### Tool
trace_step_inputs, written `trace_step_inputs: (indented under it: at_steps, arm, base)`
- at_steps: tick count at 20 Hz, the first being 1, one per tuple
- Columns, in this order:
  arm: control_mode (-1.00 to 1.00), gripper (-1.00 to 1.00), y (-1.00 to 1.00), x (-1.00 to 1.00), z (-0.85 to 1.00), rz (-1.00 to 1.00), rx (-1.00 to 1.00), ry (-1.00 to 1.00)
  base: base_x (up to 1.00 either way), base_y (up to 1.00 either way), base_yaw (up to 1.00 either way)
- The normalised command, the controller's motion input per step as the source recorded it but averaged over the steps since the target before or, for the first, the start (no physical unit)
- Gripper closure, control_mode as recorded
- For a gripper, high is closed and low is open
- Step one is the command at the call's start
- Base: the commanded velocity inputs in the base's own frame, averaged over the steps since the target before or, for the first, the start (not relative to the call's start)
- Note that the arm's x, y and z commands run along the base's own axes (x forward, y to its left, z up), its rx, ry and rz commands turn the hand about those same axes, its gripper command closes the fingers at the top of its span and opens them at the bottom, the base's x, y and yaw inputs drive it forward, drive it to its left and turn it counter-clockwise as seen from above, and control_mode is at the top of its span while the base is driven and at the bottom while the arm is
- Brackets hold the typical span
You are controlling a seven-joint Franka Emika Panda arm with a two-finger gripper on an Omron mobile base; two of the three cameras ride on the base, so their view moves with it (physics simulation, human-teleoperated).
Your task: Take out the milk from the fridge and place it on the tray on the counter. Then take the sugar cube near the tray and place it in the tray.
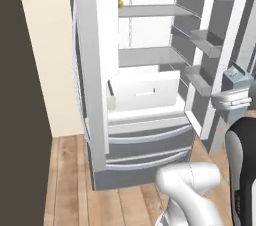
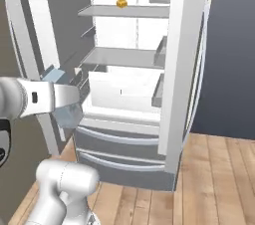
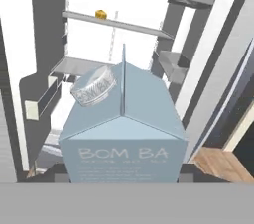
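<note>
Hand view has the pale blue-grey gabled milk carton [image 3: 124, 129] upright, long axis vertical, directly ahead of the gripper [image 2: 67, 100], whose jaws seem closed on it, outside the tall white fridge [image 1: 145, 70], beside its open door.

You had a pale blue-grey gabled milk carton [image 3: 124, 124] with a ribbed silver cap [image 3: 94, 85] and white lettering, a tall white fridge [image 1: 145, 70] with grey shelves and drawers, a small orange-yellow lump [image 2: 121, 3], and tan wood-plank flooring [image 2: 219, 179]
</note>
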Motion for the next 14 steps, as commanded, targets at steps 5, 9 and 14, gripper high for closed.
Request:
trace_step_inputs:
  at_steps: [5, 9, 14]
  arm:
    - [1.00, 1.00, 0.00, 0.00, 0.00, 0.00, 0.00, 0.00]
    - [1.00, 1.00, 0.00, 0.00, 0.00, 0.00, 0.00, 0.00]
    - [1.00, 1.00, 0.00, 0.00, 0.00, 0.00, 0.00, 0.00]
  base:
    - [-0.50, 0.00, -0.80]
    - [0.00, 0.00, -1.00]
    - [0.00, 0.00, -1.00]
